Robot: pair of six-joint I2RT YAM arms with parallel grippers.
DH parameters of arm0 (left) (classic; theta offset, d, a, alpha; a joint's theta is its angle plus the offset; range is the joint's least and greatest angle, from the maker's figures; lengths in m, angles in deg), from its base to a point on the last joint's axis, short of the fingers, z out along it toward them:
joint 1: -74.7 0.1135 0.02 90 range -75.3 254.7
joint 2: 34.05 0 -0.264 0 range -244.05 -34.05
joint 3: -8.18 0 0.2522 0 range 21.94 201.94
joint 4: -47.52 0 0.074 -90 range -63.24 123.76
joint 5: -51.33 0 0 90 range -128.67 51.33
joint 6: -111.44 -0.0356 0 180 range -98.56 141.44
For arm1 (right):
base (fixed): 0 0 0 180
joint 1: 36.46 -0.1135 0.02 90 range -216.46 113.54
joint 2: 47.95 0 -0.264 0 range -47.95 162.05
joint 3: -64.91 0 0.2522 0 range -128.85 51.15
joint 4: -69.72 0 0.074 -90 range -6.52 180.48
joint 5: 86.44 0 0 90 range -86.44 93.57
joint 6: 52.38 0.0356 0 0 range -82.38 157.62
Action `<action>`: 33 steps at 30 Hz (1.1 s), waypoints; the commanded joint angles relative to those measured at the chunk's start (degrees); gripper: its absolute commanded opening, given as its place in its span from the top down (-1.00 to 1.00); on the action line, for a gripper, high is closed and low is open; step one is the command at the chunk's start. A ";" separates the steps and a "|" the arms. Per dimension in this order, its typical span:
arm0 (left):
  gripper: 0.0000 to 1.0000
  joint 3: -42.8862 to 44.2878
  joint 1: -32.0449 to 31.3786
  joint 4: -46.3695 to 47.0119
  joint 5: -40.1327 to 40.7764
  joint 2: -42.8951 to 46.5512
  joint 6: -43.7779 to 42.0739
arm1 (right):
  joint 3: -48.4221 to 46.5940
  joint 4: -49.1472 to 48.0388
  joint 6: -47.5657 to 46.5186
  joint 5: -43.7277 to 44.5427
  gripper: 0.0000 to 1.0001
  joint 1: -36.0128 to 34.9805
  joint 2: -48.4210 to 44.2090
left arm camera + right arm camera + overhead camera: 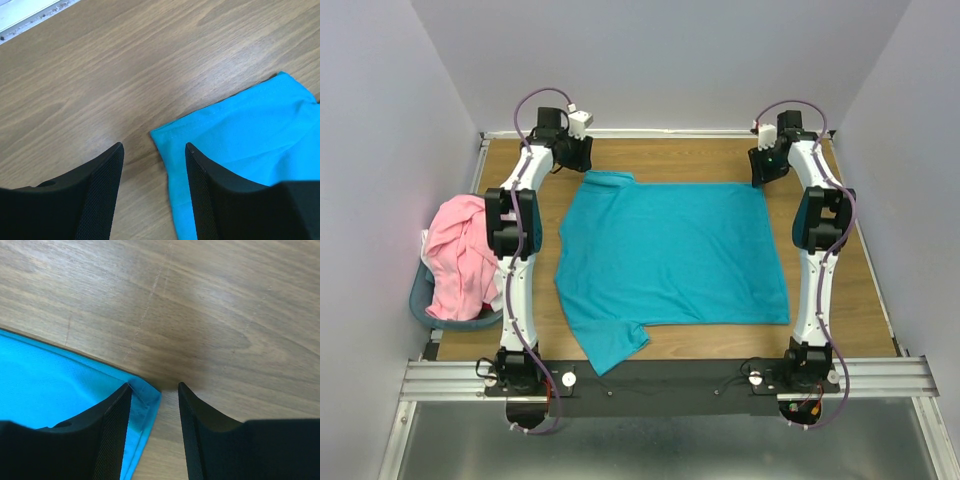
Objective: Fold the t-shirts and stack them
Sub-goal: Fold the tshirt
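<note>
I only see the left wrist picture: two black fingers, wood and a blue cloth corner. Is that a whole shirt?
Observer: Yes. From above, the teal t-shirt lies spread flat on the table. Your corner is its far left sleeve.
Operator: Where's the other hand?
Observer: The right hand is at the shirt's far right corner. It is open, with one finger over the hem and the other over bare wood.
Operator: Are there more shirts?
Observer: Yes. A pink t-shirt is heaped in a blue-grey basket at the table's left side.
</note>
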 commanded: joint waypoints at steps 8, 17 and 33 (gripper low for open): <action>-0.21 1.73 -0.40 -0.99 0.24 -3.16 1.53 | 0.42 -0.94 -0.96 -4.03 0.03 0.11 -1.29; -0.21 3.93 -0.84 -1.08 -0.82 -5.45 2.94 | 0.16 -1.03 -0.25 -6.76 0.03 0.90 -3.31; 0.28 6.04 -2.68 -2.31 0.77 -7.47 1.00 | 1.04 -1.03 -2.80 -7.82 0.09 0.99 -0.42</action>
